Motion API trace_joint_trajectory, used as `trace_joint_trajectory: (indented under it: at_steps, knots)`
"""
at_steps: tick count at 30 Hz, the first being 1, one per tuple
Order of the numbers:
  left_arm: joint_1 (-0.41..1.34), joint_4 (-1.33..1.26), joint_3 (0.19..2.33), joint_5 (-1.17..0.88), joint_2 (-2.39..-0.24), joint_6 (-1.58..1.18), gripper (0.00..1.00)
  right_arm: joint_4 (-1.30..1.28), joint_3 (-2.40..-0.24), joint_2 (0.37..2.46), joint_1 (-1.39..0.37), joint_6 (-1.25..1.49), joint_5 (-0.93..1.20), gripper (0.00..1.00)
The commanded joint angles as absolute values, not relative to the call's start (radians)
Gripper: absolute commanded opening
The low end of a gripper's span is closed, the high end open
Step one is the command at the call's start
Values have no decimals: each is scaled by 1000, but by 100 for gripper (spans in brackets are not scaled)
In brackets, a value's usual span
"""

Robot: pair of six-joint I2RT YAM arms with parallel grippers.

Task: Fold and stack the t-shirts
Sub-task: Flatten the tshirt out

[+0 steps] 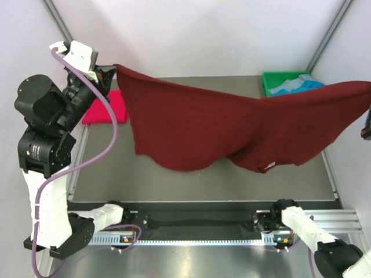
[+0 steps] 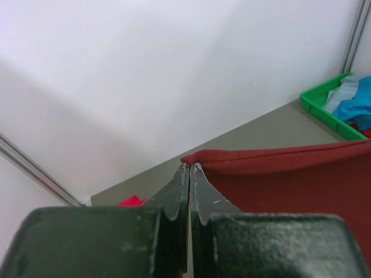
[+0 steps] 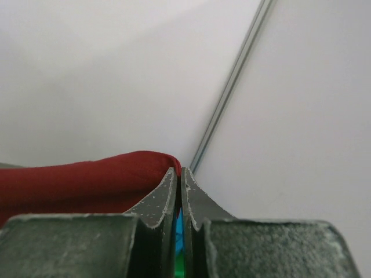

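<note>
The dark maroon t-shirt [image 1: 232, 124] hangs stretched in the air between both arms, sagging in the middle above the table. My left gripper [image 1: 111, 72] is raised at the far left and shut on the shirt's left corner; in the left wrist view [image 2: 190, 166] the maroon hem [image 2: 278, 156] runs off to the right. My right gripper [image 1: 367, 98] is at the right edge, shut on the other corner; it also shows in the right wrist view [image 3: 177, 171] with the shirt [image 3: 87, 176]. The crimson shirt [image 1: 107, 109] lies folded at the left. The teal-blue shirt [image 1: 298, 84] lies in the bin.
A green plastic bin [image 1: 270, 79] stands at the back right of the grey table [image 1: 191, 182]. White walls with metal corner posts [image 1: 330, 35] enclose the space on three sides. The arm bases and a rail run along the near edge.
</note>
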State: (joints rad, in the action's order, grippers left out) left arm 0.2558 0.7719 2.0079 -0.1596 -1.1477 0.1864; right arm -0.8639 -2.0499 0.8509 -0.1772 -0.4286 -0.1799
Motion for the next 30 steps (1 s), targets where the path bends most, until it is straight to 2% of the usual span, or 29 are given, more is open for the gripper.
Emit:
trace_joint_trajectory:
  at_steps: [1, 7, 13, 18, 22, 26, 30]
  knots:
    - [247, 704, 2065, -134, -1170, 206, 0, -815, -2086, 890, -137, -400, -147, 0]
    - [247, 609, 2086, -75, -1242, 262, 0, -707, -2175, 1020, -126, -434, -155, 0]
    - [247, 442, 1870, -20, -1282, 334, 0, -571, -2074, 1121, -129, -442, -160, 0]
    - [247, 448, 1891, 84, -1385, 293, 0, -531, -2000, 1238, -127, -368, -143, 0]
    - [247, 430, 1917, 123, -1410, 282, 0, -535, -2080, 1321, -127, -284, -124, 0]
    - [247, 437, 1977, 135, -1384, 284, 0, -563, -2204, 1341, -130, -265, -101, 0]
    - [247, 465, 1962, 115, -1297, 290, 0, -588, -2159, 1228, -132, -279, -106, 0]
